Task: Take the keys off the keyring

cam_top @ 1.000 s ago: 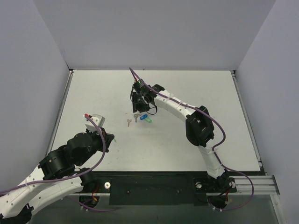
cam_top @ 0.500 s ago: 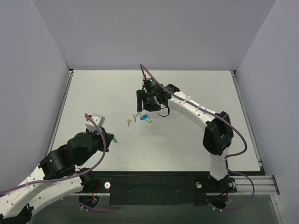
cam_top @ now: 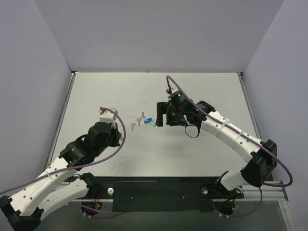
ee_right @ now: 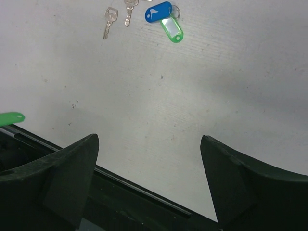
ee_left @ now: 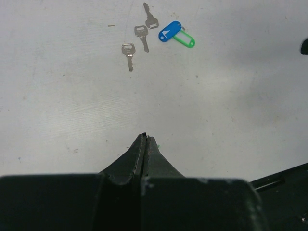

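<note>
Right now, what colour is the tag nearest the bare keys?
Blue; the tag shows best in the right wrist view.

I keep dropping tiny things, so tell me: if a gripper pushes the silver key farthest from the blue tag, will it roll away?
Probably not: the silver key lies flat on the table, so it should slide, not roll. It looks thin and shiny, so pinching it up may be slippery. Being tiny, it is likely very light.
</note>
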